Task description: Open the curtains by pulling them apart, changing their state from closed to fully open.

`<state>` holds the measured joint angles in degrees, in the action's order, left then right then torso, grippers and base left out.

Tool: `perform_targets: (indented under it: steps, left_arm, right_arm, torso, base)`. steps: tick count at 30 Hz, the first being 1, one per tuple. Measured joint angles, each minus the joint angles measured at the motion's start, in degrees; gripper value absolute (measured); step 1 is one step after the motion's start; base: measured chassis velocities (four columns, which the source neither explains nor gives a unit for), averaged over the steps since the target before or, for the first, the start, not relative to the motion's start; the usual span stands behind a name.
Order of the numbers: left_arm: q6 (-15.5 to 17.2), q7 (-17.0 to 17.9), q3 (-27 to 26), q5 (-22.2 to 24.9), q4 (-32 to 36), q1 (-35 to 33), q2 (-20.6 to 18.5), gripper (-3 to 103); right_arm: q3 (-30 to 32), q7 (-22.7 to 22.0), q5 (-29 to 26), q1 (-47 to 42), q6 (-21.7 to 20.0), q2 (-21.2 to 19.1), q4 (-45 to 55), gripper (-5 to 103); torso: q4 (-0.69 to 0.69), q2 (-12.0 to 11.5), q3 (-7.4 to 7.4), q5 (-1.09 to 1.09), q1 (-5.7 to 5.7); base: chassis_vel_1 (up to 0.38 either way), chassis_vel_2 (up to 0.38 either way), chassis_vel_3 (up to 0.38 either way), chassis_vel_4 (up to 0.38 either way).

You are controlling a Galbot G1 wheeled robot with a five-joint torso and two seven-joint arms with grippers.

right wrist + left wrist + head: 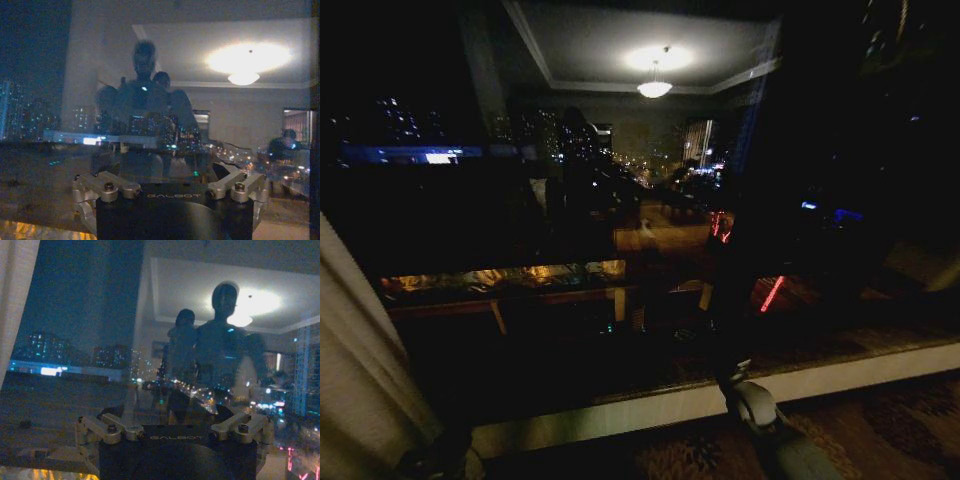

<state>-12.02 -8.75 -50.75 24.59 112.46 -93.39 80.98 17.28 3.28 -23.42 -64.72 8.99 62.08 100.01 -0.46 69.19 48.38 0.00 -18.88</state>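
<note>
At the bottom of the head view I see the right arm [760, 415] low and right of centre, reaching toward the pale window sill [840, 375]. Low in each wrist view sits that arm's claw: the left claw [175, 440] and the right claw [170, 200]. Both show their linkage arms splayed out to the sides, and both claws are fully open. Neither seems to be holding cloth.

The curtains [360, 370] hang bunched at the lower left edge of the head view, and a strip of them [17, 300] runs down the upper left of the left wrist view. Beyond, the window glass [570, 200] is bare and mirrors the ceiling lamp [655, 88] and the robot itself.

My worry: with the glass so reflective and dark, I could misjudge depth and knock a claw into the pane or sill. The left claw also sits beside the curtain, so a careless swing could snag it.
</note>
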Motion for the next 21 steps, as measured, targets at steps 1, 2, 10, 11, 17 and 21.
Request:
perform_targets:
  steps: [1, 2, 10, 11, 17, 21]
  left_arm:
    - [-0.2, 0.0, 0.0, 0.0, -0.1, 0.0, -0.1, 100]
    - [-0.2, 0.0, 0.0, -0.1, -0.1, 0.0, -0.1, 100]
    - [-0.3, 0.0, 0.0, -0.1, -0.2, 0.0, -0.1, 100]
    - [-0.3, 0.0, 0.0, -0.1, -0.3, 0.0, -0.2, 100]
    - [-0.4, 0.0, 0.0, -0.1, -0.3, 0.0, -0.2, 100]
    - [-0.4, 0.1, 0.0, -0.1, -0.3, 0.0, -0.2, 100]
  right_arm:
    - [0.0, 0.0, 0.0, 0.0, 0.0, 0.0, 0.0, 100]
    - [0.0, 0.0, 0.0, 0.0, 0.0, 0.0, 0.0, 100]
    - [0.0, 0.0, 0.0, 0.0, 0.0, 0.0, 0.0, 100]
    - [0.0, 0.0, 0.0, 0.0, 0.0, 0.0, 0.0, 100]
    - [0.0, 0.0, 0.0, 0.0, 0.0, 0.0, 0.0, 100]
    - [0.0, 0.0, 0.0, 0.0, 0.0, 0.0, 0.0, 100]
  torso:
    - [0.00, 0.0, 0.00, 0.00, 0.00]
    - [0.00, 0.0, 0.00, 0.00, 0.00]
    - [0.00, 0.0, 0.00, 0.00, 0.00]
    - [0.00, 0.0, 0.00, 0.00, 0.00]
    - [0.00, 0.0, 0.00, 0.00, 0.00]
    - [0.00, 0.0, 0.00, 0.00, 0.00]
  base:
    - [0.000, 0.000, 0.000, 0.000]
    - [0.000, 0.000, 0.000, 0.000]
    - [0.000, 0.000, 0.000, 0.000]
    - [0.000, 0.000, 0.000, 0.000]
    - [0.000, 0.000, 0.000, 0.000]
    - [-0.014, -0.007, 0.007, 0.010]
